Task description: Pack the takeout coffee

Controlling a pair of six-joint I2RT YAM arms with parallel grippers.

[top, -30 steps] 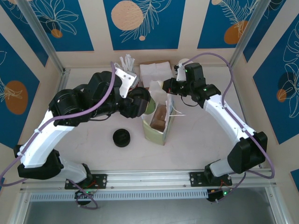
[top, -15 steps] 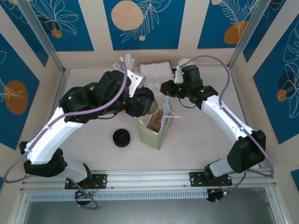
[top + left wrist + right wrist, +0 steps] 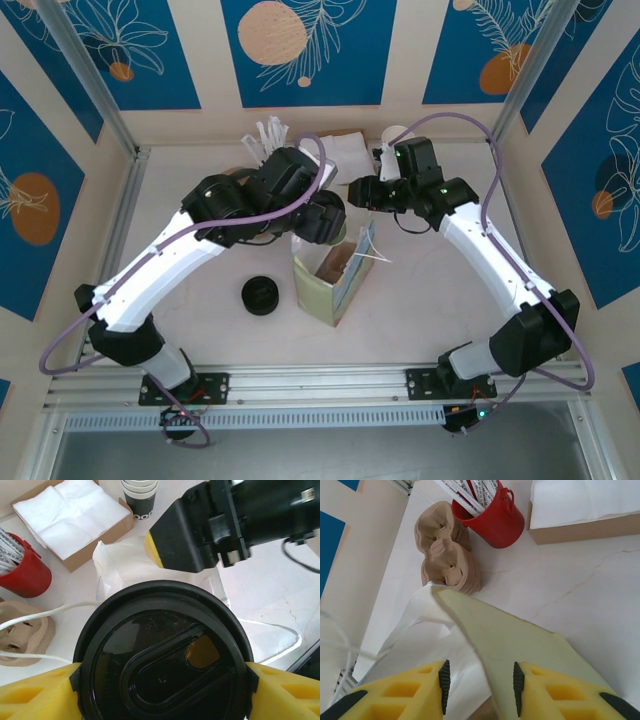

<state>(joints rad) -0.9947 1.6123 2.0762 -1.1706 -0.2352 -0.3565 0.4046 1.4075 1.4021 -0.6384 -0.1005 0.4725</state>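
Note:
The takeout coffee is a cup under a round black lid, and my left gripper is shut on it, a yellow finger on each side. From above, the cup hangs at the far left rim of the open pale paper bag. My right gripper sits at the bag's far rim. In the right wrist view its jaws stand open, with the bag's cream wall running up between them.
A low pile of black lids lies left of the bag. Behind are a napkin box, a stack of nested cups, a red holder of sticks and tan pulp cup carriers.
My left arm has carried the lidded cup rightward and toward the bag's mouth. The bag's top has tilted and shifted slightly left and nearer. The right gripper stayed at the rim.

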